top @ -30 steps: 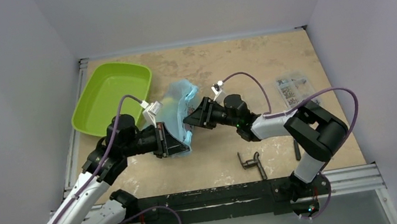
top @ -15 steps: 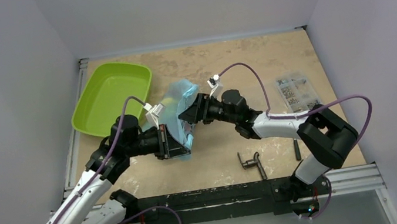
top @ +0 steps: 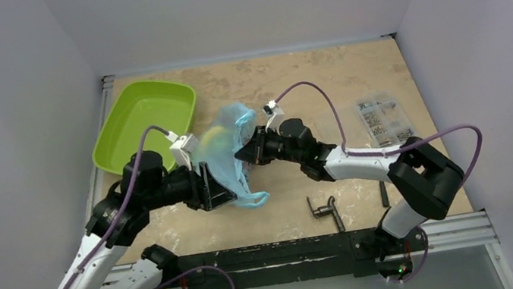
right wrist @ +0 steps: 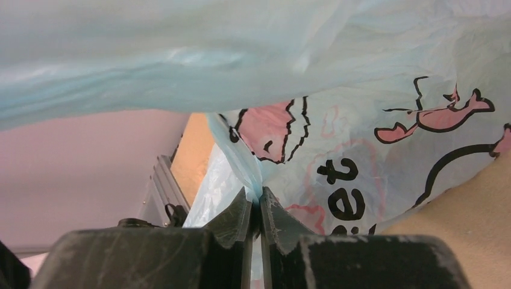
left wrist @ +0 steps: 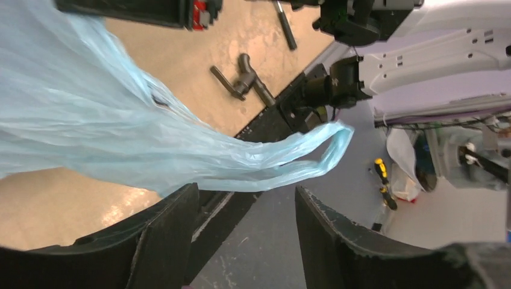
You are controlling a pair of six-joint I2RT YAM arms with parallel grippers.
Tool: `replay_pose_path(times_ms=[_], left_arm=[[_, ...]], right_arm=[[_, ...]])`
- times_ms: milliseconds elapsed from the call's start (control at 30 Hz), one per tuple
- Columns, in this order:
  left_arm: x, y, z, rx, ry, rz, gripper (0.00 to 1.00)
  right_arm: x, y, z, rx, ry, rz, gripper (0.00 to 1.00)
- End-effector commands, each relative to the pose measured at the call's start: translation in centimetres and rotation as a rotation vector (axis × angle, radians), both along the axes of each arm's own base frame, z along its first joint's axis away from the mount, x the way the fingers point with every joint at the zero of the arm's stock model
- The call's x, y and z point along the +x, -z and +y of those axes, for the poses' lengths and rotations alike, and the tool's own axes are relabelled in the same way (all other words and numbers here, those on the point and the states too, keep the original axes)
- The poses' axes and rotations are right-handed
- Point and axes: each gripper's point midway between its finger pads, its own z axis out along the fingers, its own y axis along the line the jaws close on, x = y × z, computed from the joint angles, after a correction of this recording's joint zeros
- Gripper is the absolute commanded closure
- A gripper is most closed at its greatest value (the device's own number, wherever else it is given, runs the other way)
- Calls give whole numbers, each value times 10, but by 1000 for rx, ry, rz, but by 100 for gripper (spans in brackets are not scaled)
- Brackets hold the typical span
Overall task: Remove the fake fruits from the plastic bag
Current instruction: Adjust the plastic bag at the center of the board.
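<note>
The light-blue plastic bag hangs between my two grippers in mid-table, one handle loop trailing toward the near edge. A yellowish shape shows through its film; the other fake fruits are hidden inside. My right gripper is shut on a thin fold of the bag, whose pink and black cartoon prints fill its view; from above it sits at the bag's right side. My left gripper stands open just below the bag, with nothing between its fingers.
A lime-green tray sits at the back left. A clear parts box lies at the right. Dark metal tools and a small rod lie near the front edge, close to the rail.
My left gripper has opened, let go of the bag and drawn back to the left. My right gripper has closed on the bag's right side. The bag has spread, its handle dropping toward the front.
</note>
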Motion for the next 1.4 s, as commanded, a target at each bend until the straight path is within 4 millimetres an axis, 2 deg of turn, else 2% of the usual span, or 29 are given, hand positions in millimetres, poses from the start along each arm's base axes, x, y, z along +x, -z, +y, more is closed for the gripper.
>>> replay_pose_path(times_ms=[0,100,200,300,367,533,733,967,1033,1200,1367], left_arm=[[23,-33,37,203,-119,-214,37],[57,-53,56,333,-247,-302,30],[86,-69,43,331,-245,-370,25],[116,-66,16,298,-180,-353,27],[135,-55,0,289,-131,-309,31],[169,-27,-23,300,-64,-248,46],[183,8,-33,301,-21,-214,65],[181,32,-49,266,64,-146,67],[185,38,-49,287,67,-128,73],[193,44,-42,334,43,-127,98],[190,28,-29,339,22,-218,100]], right_arm=[[3,-31,-14,-14,33,-112,97],[1,-35,-18,-23,36,-124,100],[-2,-39,-20,-18,35,-130,100],[-3,-43,-22,-16,38,-133,99],[-2,-43,-23,-22,44,-133,98],[-3,-44,-28,-29,60,-129,96],[-3,-46,-28,-29,60,-128,95],[-4,-46,-22,-10,43,-111,95],[-5,-45,-20,-6,36,-108,95],[-6,-40,-21,-17,48,-101,94],[0,-34,-41,-72,141,-108,80]])
